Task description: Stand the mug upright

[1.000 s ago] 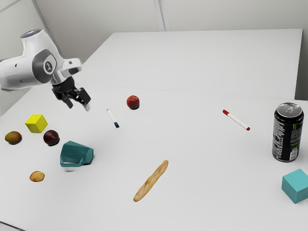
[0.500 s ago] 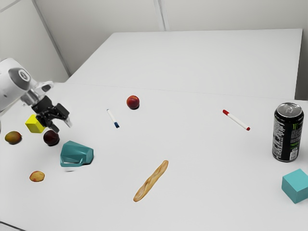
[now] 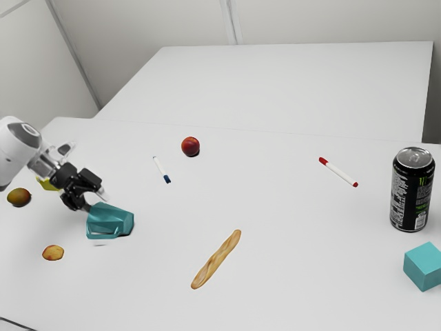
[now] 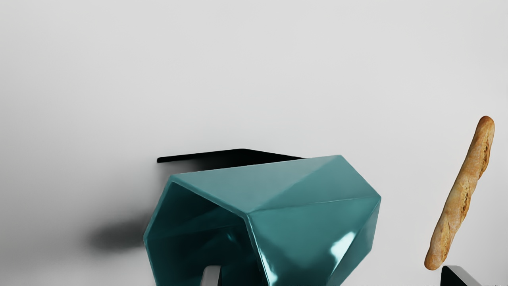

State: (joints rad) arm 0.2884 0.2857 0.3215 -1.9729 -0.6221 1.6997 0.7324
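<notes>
The teal mug (image 3: 110,221) lies on its side on the table, its handle on the side nearer the exterior camera. My gripper (image 3: 94,199) is open and low, at the mug's mouth end and partly over it. From the wrist view, the mug (image 4: 301,206) shows its dark hollow mouth and faceted wall, while the open gripper (image 4: 333,276) has its fingers wide apart. One fingertip (image 4: 212,276) overlaps the mouth; whether it touches the mug cannot be told.
Near the arm are a yellow cube (image 3: 48,184), partly hidden, a mango (image 3: 19,197) and a small potato-like item (image 3: 53,252). A baguette (image 3: 216,259), blue-capped marker (image 3: 161,169) and red fruit (image 3: 191,146) lie farther right. A can (image 3: 412,189) stands at the exterior view's right.
My gripper has come down from above the table to the mug's mouth end. The arm now hides the dark round fruit and part of the yellow cube. The mug has stayed put.
</notes>
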